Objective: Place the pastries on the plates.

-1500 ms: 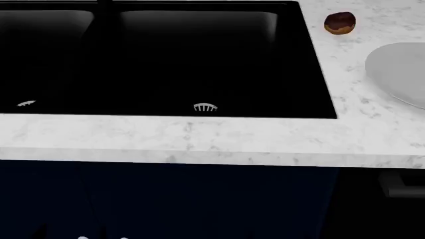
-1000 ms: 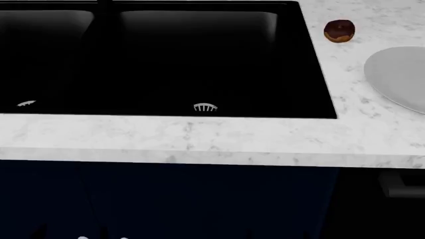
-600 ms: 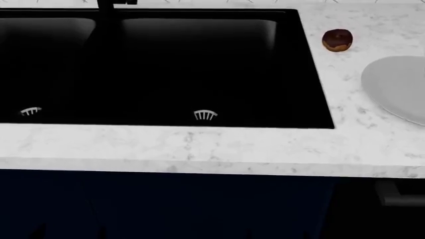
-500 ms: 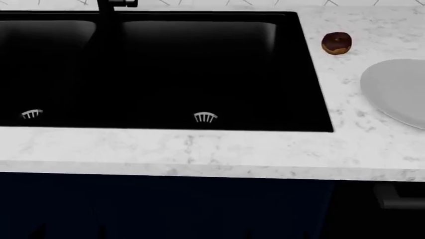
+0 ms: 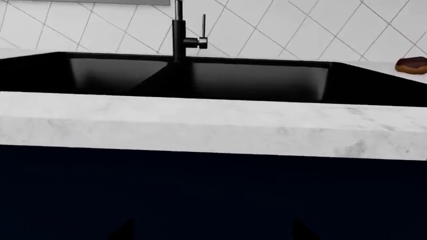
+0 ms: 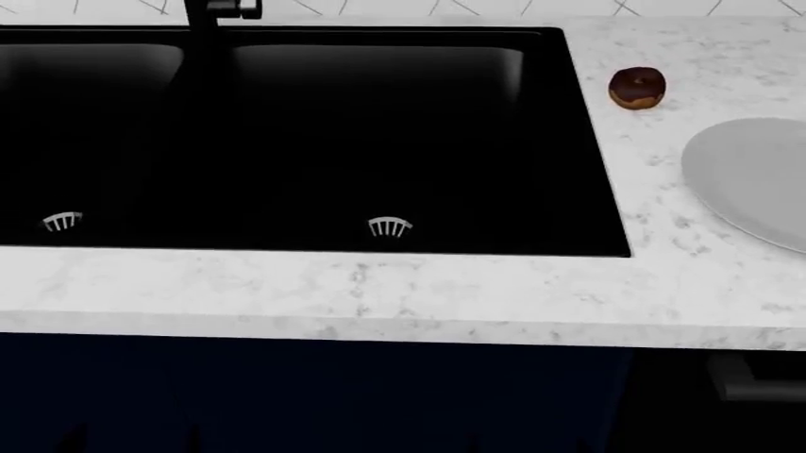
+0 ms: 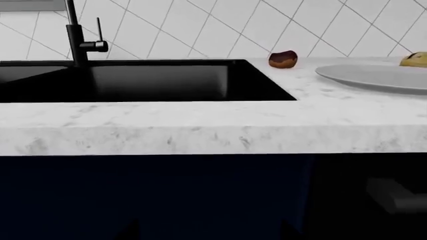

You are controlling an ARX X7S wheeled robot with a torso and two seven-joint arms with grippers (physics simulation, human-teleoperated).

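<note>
Donut [image 6: 636, 88] on counter beside grey plate [image 6: 750, 179]; muffin [image 7: 415, 59] beyond — hands unseen, state unknowable

grey plate [image 6: 756, 179] cut off, muffin [image 7: 416, 59] cropped

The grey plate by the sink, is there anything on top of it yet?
The visible part of the grey plate is bare. The donut sits on the counter behind it, apart. A muffin peeks up beyond the plate's far rim. The plate's right side is out of frame.
</note>
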